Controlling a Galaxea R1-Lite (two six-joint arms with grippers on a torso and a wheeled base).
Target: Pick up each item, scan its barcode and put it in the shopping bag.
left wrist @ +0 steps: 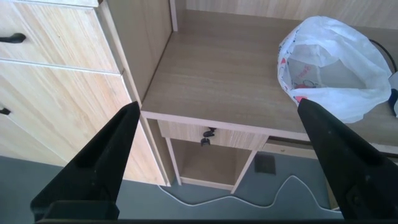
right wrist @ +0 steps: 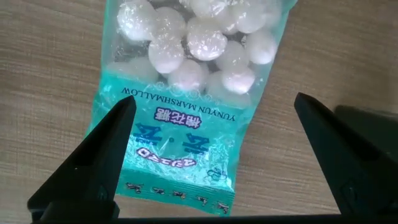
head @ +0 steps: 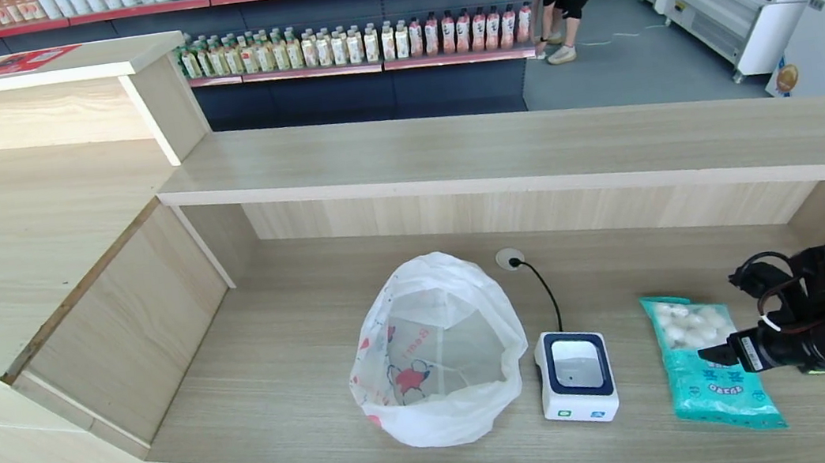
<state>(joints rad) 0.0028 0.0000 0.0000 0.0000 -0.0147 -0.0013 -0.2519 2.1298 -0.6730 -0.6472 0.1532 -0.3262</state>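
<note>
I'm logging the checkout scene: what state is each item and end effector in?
shopping bag, standing, mouth open, nothing visible inside
scanner, window up, cable attached
marshmallow pack, lying flat, not gripped
left end effector, open, empty
right end effector, open above the pack

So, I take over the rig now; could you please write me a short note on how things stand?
Left gripper: open, empty, off the counter's front left corner.
Right gripper: open, above the marshmallow bag, not gripping it.
The marshmallow bag lies flat on the counter, right of the scanner; shopping bag stands open left of it.
Done: nothing bagged, it seems.
Left: grasp, scan, bag.
</note>
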